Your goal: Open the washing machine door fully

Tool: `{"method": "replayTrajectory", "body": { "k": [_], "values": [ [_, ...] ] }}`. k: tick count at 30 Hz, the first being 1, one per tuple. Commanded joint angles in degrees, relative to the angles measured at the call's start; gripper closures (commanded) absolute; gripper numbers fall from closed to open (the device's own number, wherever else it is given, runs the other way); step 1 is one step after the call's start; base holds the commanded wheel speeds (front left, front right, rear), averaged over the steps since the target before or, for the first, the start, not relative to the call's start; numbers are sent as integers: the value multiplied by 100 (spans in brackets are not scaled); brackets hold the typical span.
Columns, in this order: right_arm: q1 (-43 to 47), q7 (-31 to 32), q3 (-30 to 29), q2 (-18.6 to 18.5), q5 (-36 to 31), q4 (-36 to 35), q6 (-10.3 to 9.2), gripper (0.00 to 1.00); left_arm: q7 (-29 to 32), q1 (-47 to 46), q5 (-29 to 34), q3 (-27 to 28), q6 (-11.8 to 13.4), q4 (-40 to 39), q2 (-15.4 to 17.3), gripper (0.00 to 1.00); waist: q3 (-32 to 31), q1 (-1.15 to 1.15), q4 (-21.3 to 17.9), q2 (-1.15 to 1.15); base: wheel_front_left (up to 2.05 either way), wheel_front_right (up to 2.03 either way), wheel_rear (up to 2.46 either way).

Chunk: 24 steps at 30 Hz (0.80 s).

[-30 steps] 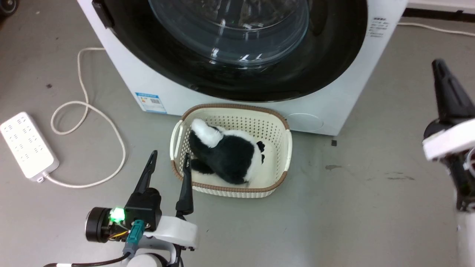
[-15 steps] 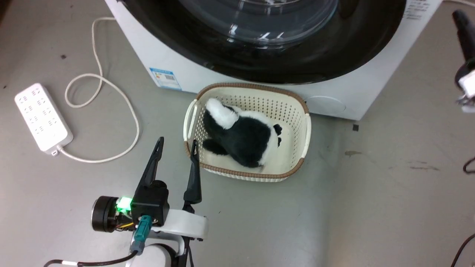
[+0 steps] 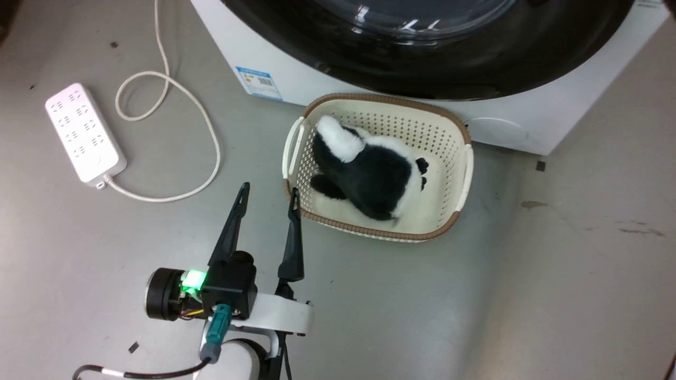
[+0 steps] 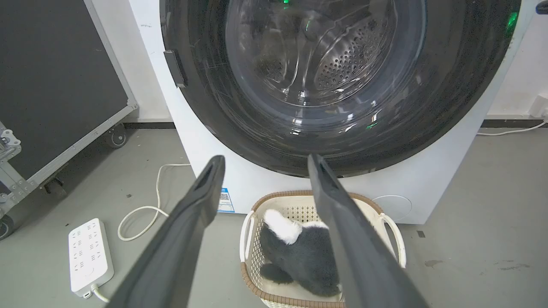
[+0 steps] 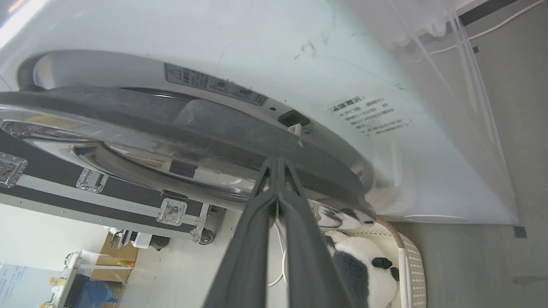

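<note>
One washing machine point(image 3: 554, 111) stands on the grey floor point(image 3: 581, 274). Its single door point(image 3: 475, 74), glossy black around a clear glass bowl, covers most of the front. In the right wrist view the door's latch-side edge appears to sit slightly off the white front.

One blue energy sticker point(image 3: 259, 83) with a QR code sits at the machine's lower hinge-side corner. One warning label point(image 5: 214, 83) is on the recessed rim, and one printed block point(image 5: 368, 113) is on the front. None of the three can be read.

Directly before the machine, under the door, one cream basket point(image 3: 380, 97) holds one black-and-white plush toy point(image 3: 375, 179). Off the machine's hinge side are one white power strip point(image 3: 84, 132), one looped white cable point(image 3: 215, 142) and one black flight case point(image 4: 55, 77).

The left gripper point(image 3: 269, 190), spread wide and empty, hovers farther out from the machine than the basket. The right gripper point(image 5: 277, 161), fingers pressed together on nothing, points at the door's latch-side edge. Whether it touches the edge, I cannot tell.
</note>
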Motion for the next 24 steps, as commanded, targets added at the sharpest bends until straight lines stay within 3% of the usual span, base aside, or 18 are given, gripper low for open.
{"method": "replayTrajectory", "body": {
  "k": [1, 12, 24],
  "values": [
    [-265, 112, -103, -79, 120, 132, -2, 100, -69, -112, -40, -67, 60, -11, 4, 0, 60, -1, 59, 0, 0, 0, 0],
    [-1443, 1077, -919, -178, 232, 1157, -3, 100, -201, -249, -104, -311, 241, -49, 4, 0, 345, -1, 298, 0, 0, 0, 0],
    [-2031, 1949, -1486, -69, -9, 1350, -3, 100, -325, -387, -146, -502, 404, -51, 4, 0, 552, -1, 466, 0, 0, 0, 0]
  ]
}}
